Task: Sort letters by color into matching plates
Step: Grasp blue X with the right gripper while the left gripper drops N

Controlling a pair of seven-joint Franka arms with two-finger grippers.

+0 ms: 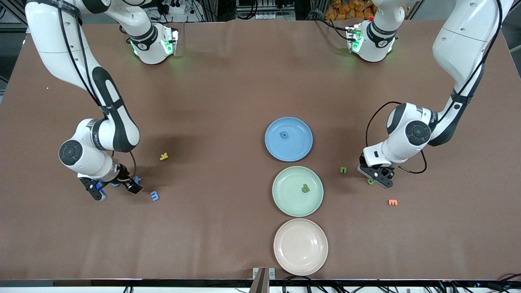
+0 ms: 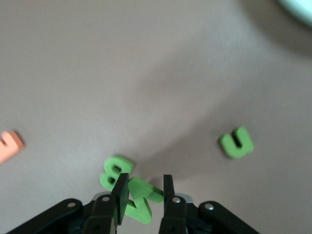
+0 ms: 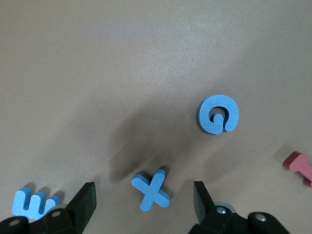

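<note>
Left gripper [image 2: 142, 187] was clamped on a green letter [image 2: 141, 199] near the green plate [image 1: 281, 199]. Right gripper [image 3: 144, 202] hung wide open over a blue X [image 3: 151, 190], well away from the blue plate [image 1: 299, 150].

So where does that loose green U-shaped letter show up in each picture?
Front view: the green U-shaped letter lies on the table between the mint green plate and the left gripper.
Left wrist view: it lies on the table, apart from the two other green letters.
Right wrist view: not in it.
Shared landmark: the orange letter.
</note>
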